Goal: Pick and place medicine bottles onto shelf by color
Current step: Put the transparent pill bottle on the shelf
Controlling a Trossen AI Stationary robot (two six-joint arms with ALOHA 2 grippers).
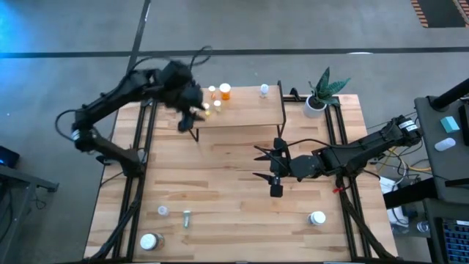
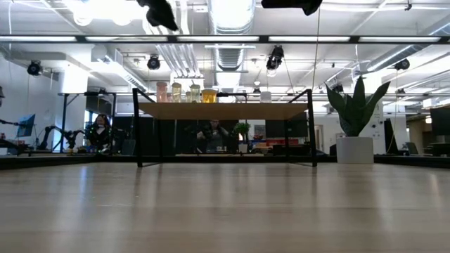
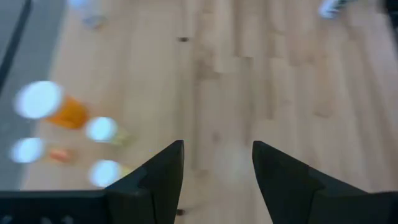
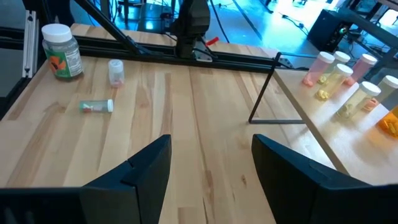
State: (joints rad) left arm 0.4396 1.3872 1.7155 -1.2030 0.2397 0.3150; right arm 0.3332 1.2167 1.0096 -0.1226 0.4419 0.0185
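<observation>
I see the shelf [image 1: 242, 110] at twelve o'clock on the table [image 1: 220, 183], with a cluster of bottles [image 1: 217, 97] on its ten o'clock end: an orange one [image 1: 226, 91], yellowish ones just beside it, and a clear vial [image 1: 264, 90] apart toward one o'clock. More lie loose at the table's six o'clock edge: a big white-capped bottle [image 1: 149, 240], a small vial [image 1: 163, 211], a vial on its side [image 1: 186, 217], and one [image 1: 316, 218] at five o'clock. My left gripper [image 3: 217, 171] hangs above the shelf's cluster end, fingers parted and empty. My right gripper [image 4: 211, 168] sits at mid-table, fingers parted too (nothing between them). A plant [image 1: 322, 92] stands at the one o'clock corner.
</observation>
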